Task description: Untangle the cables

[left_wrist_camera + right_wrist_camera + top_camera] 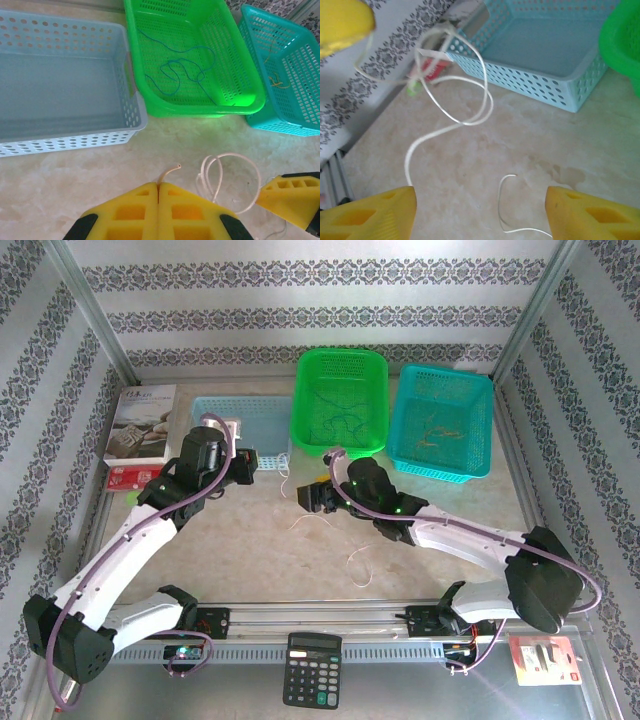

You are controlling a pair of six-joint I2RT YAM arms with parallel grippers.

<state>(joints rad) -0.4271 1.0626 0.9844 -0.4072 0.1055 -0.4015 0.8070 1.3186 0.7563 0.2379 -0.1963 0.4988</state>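
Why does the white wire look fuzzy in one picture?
Right wrist view: the white cable is sharp in the middle and goes fuzzy toward the top left, where a yellow shape is too close to be in focus. Left wrist view: the green basket is crisp and shines brightly. Top external view: even light, soft shadows.

The left gripper (158, 186) presses its yellow fingers together on a thin white cable (170, 172), its loops hang in the air just beside, and a blue cable (175, 61) lies inside the green basket (200, 107).
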